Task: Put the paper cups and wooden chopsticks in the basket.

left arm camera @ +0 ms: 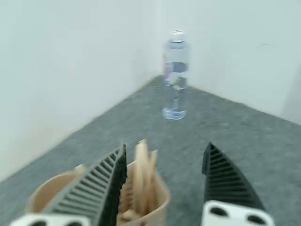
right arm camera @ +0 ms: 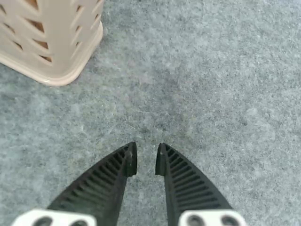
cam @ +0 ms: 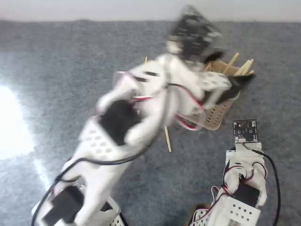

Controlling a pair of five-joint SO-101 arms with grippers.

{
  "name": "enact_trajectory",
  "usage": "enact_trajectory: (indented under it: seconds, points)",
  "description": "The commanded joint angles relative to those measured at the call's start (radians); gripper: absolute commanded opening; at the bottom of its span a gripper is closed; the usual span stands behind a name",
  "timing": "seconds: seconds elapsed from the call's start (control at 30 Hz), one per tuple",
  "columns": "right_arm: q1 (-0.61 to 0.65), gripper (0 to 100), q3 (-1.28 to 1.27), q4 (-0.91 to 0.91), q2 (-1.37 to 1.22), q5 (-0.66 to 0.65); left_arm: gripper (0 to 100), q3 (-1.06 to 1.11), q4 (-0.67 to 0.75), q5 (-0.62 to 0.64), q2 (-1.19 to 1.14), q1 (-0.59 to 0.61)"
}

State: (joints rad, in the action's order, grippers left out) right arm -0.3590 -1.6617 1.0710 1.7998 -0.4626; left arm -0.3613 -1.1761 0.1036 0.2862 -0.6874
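Observation:
The beige slotted basket (cam: 217, 115) stands at the back right with several wooden chopsticks (cam: 239, 67) sticking up out of it. One more chopstick (cam: 168, 139) lies on the carpet in front of the basket. My left gripper (cam: 231, 84) hangs over the basket's top. In the left wrist view it (left arm camera: 164, 181) is open, with the chopsticks (left arm camera: 142, 176) and the basket's rim (left arm camera: 162, 197) below, between its fingers. My right gripper (right arm camera: 146, 159) is low over bare carpet near the basket's corner (right arm camera: 56, 42). Its fingers stand a narrow gap apart with nothing between them.
A clear water bottle (left arm camera: 175, 75) stands on the carpet near the corner of two pale walls, beyond the basket. The right arm's base (cam: 235, 207) sits at the front right, the left arm's base (cam: 80, 207) at the front left. Grey carpet covers the floor.

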Motion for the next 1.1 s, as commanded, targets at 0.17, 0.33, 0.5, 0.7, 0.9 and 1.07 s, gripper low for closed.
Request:
enact_trajectory:
  seconds: [0.17,0.33,0.5,0.7,0.9,1.07]
  points:
    - [0.012,8.0,-0.021,-0.01,0.005,-0.014,25,-0.036,-0.207,-0.114,0.285,0.127]
    - [0.012,8.0,-0.021,-0.01,0.005,-0.014,25,-0.033,-0.193,-0.114,0.493,0.261]
    - [0.012,8.0,-0.021,-0.01,0.005,-0.014,25,0.093,-0.295,-0.106,0.641,0.532]
    - [0.012,8.0,-0.021,-0.01,0.005,-0.014,25,0.43,-0.322,0.009,0.769,0.781]
    - [0.012,8.0,-0.021,-0.01,0.005,-0.014,25,0.806,-0.163,0.098,0.878,0.842]
    - [0.012,8.0,-0.021,-0.01,0.005,-0.014,25,1.119,0.031,0.092,0.967,0.809]
